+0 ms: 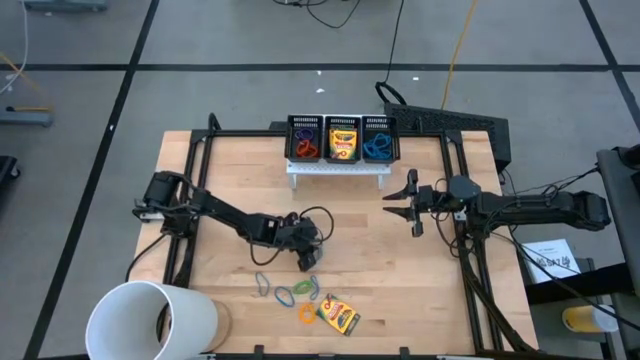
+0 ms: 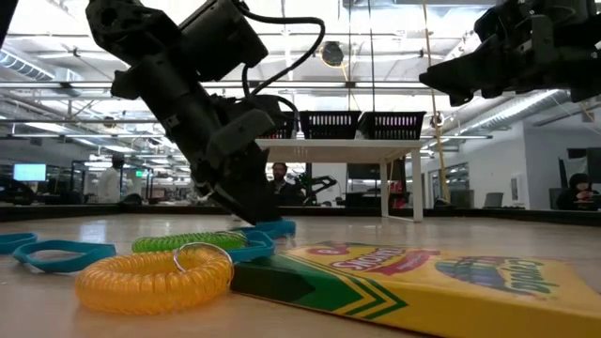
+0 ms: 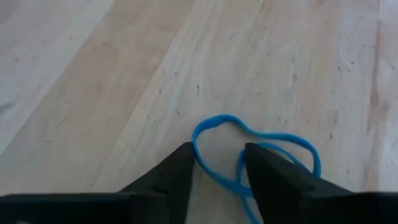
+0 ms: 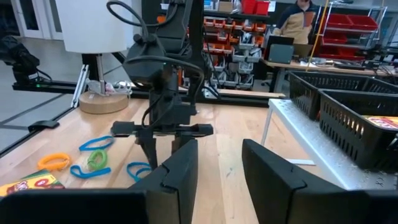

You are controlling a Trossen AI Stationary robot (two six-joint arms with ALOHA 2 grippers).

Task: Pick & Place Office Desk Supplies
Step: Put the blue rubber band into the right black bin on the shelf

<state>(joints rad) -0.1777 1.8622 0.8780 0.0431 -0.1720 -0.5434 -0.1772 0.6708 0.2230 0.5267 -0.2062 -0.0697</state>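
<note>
My left gripper point(image 1: 305, 257) points down at the table with its fingers open. In the left wrist view its fingertips point(image 3: 217, 163) stand on either side of two strands of a blue rubber band point(image 3: 273, 142) that lies flat on the wood. I cannot tell whether they touch it. The low view shows the gripper point(image 2: 252, 214) just above this band point(image 2: 274, 226). Nearer the front edge lie a crayon box point(image 1: 338, 315), an orange coiled band point(image 1: 306, 314), a green band point(image 1: 285, 296) and more blue bands point(image 1: 262, 283). My right gripper point(image 1: 412, 205) is open and empty, raised at the right.
Three black mesh bins point(image 1: 342, 138) stand on a white riser at the far edge. They hold red, orange and purple bands, a crayon box, and blue bands. A large white lamp stands at the front left corner. People show in the room beyond the table.
</note>
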